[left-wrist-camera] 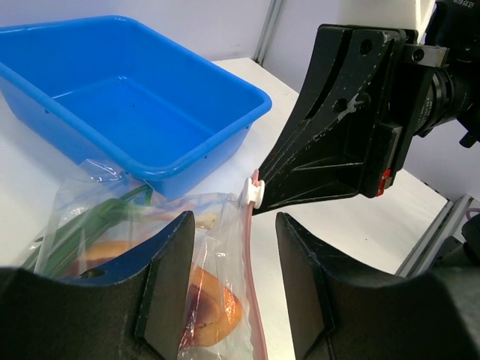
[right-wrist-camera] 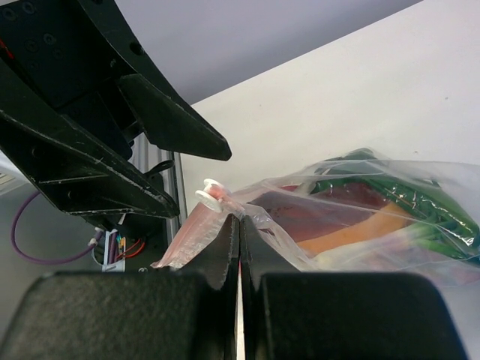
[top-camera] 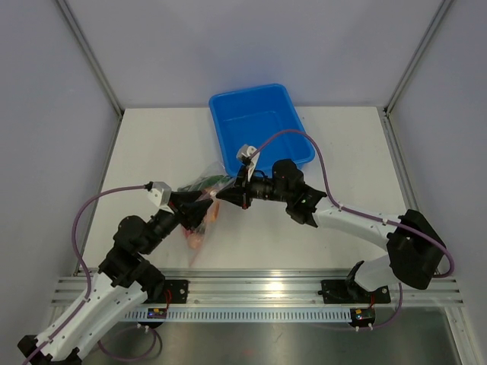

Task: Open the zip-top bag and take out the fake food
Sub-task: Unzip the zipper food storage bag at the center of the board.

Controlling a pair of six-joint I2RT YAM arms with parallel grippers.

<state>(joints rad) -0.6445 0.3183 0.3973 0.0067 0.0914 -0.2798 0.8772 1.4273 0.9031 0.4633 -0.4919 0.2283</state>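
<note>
Right gripper (right-wrist-camera: 239,222) pinches the crinkly clear zip-top bag (right-wrist-camera: 352,180) of fake food (right-wrist-camera: 352,226); left gripper (left-wrist-camera: 236,225) gapes astride its pink strip (left-wrist-camera: 252,300).

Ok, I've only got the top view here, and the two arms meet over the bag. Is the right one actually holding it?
Observer: Yes. The right fingers are shut on the edge of the bag, just beside its white slider.
Operator: And the left?
Observer: The left fingers stand open. The pink zip strip runs between them, unclamped.
Operator: Any food out yet?
Observer: None that I can see. The left wrist view shows the food, orange and green pieces, behind the plastic.
</note>
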